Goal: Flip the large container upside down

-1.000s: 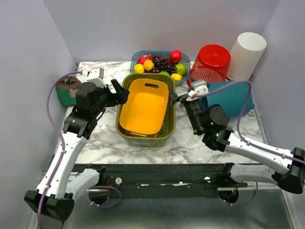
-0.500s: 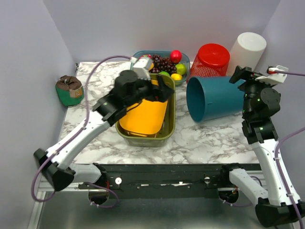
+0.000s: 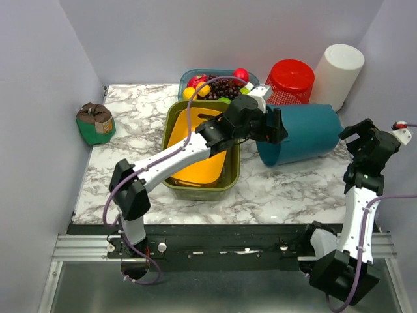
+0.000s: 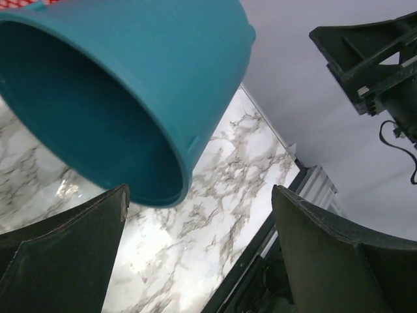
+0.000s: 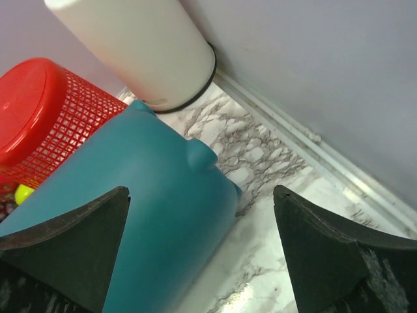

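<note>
The large container is a teal bucket lying on its side on the marble table, its mouth facing left. My left gripper is stretched across to that mouth and stands open, touching nothing. In the left wrist view the rim of the large container sits just above and left of the left gripper. My right gripper is open just right of the bucket's base. In the right wrist view the large container lies between and beyond the open right gripper, clear of both fingers.
Behind the bucket stand an upturned red mesh basket and a white cylinder. An olive tub holding an orange tray sits to its left, under my left arm. A fruit bin is at the back, a green pot far left.
My left arm swung right from the olive tub's left side to the bucket's mouth. My right arm moved from the tub's right side out to the bucket's base. Both grippers stayed open.
</note>
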Robot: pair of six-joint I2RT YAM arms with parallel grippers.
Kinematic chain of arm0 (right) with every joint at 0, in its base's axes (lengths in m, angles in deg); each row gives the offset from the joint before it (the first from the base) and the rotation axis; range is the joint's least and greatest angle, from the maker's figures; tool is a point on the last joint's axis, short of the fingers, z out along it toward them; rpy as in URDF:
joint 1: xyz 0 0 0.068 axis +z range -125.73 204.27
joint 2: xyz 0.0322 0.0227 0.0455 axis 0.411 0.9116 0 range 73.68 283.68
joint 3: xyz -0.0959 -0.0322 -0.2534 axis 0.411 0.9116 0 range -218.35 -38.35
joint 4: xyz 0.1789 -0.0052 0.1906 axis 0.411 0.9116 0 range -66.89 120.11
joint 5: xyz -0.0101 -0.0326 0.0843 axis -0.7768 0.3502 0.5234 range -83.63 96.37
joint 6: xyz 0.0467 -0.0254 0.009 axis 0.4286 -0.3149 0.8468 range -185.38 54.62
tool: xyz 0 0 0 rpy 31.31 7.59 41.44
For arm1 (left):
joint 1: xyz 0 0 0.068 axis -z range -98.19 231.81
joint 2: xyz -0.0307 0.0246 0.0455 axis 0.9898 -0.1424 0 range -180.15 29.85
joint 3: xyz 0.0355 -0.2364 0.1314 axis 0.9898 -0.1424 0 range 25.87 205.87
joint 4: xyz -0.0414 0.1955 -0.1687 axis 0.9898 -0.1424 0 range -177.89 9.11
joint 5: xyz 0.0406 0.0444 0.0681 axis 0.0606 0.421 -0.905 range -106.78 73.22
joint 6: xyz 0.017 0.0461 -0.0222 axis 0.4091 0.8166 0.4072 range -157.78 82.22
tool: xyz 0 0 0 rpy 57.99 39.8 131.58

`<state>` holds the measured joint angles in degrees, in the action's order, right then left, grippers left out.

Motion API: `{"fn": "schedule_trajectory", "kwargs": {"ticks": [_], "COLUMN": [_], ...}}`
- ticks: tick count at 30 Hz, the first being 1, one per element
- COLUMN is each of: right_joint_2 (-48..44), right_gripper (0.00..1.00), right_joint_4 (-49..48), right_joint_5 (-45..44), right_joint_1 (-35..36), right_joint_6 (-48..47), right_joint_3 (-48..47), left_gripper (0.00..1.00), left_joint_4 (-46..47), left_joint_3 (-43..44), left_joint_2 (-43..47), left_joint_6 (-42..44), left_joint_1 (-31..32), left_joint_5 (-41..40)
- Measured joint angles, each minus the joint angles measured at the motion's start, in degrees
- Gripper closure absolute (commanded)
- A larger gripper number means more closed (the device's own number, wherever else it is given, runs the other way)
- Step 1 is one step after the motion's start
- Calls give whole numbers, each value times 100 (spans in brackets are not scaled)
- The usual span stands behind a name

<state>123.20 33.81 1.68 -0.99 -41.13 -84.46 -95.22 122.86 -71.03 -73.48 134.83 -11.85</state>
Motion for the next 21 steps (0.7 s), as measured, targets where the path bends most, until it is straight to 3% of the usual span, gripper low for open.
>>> {"fn": "schedule_trajectory", "kwargs": {"ticks": [10,15,18,19,21], "right_joint_2": [146,249,310,328,380], "right_gripper": [1,2,2,2,3], "right_joint_4": [-839,-1259,-1475,-1532,-1648], "right_joint_5": [1600,1996,2157,2197,2282], "right_joint_1": [-1165,-1388,-1397,-1401,-1427], "right_joint_6": [1196,1475,1528,1539,1565], "right_joint_3": [734,817,850,870,903], "left_gripper": [1,1,14,28,40], "left_joint_4": [11,238,382,437,538], "left_joint_3": [684,765,872,901,981], "left_joint_2": [-994,-1386,-1624,-1696,-1832], "left_joint_6": [-205,-374,-463,-498,-623], "left_joint_1": [66,63,63,59,37], "left_joint_5": [-101,-90,-66,-35,44]}}
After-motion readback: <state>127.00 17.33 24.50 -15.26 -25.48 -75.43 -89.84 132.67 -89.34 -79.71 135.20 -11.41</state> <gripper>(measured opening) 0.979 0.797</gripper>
